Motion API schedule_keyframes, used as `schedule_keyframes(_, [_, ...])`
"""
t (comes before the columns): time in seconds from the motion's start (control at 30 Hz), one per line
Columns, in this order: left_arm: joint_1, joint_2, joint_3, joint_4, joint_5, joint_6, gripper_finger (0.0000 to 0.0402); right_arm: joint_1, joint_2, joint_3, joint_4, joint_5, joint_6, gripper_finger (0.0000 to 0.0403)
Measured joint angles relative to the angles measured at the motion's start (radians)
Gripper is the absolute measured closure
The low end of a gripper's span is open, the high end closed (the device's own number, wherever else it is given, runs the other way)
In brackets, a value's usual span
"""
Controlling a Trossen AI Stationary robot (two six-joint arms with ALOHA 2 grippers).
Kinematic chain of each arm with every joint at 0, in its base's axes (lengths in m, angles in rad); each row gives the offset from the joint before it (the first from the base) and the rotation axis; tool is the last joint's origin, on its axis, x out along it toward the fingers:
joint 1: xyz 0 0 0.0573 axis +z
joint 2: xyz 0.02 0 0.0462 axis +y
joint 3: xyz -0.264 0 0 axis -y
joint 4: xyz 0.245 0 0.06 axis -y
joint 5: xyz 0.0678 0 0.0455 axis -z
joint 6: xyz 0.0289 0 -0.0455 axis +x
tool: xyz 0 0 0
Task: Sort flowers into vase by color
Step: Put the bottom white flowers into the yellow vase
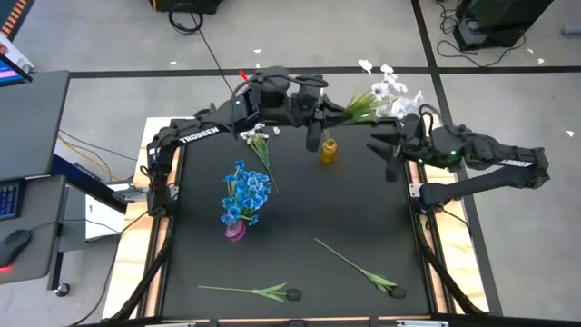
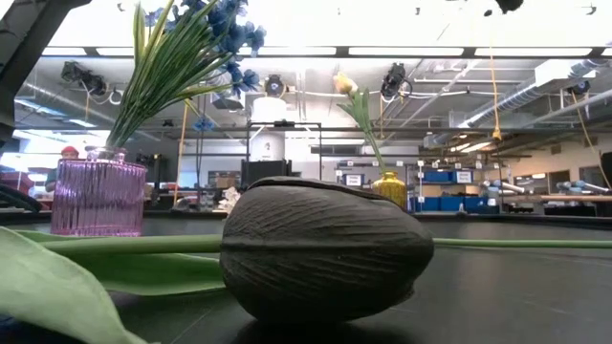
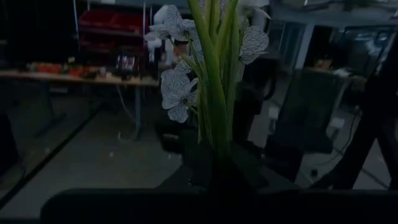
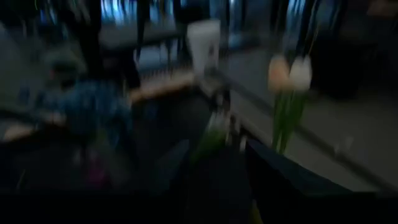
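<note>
While gripped, white spray (image 1: 386, 91) above yellow vase (image 1: 329, 151).

Ribbed glossy pink glass vase (image 2: 98, 196), matt black tabletop (image 1: 300, 209)

This is a robotics lab or workshop. Beyond the black tabletop (image 1: 300, 209) the low view shows an open industrial ceiling with strip lights (image 2: 402, 51), exposed pipes and hanging cables, workbenches, and shelves of blue bins (image 2: 449, 177). From above, a taped grey floor (image 1: 109, 45), loose cables, and a desk with a keyboard (image 1: 7, 195) show.
</note>
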State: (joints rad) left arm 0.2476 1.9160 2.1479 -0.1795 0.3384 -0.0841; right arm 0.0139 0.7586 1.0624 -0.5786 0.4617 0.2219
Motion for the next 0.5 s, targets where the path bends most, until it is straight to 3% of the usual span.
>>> schedule_keyframes(0.23, [-0.011, 0.0, 0.0, 0.06, 0.0, -0.001, 0.0372, 0.0, 0.003, -0.097, 0.458, 0.008, -0.228, 0.0242])
schedule_keyframes(0.5, [-0.023, 0.0, 0.0, 0.081, -0.001, 0.024, 0.0372, 0.0, 0.049, -0.158, 0.695, -0.02, -0.317, 0.0242])
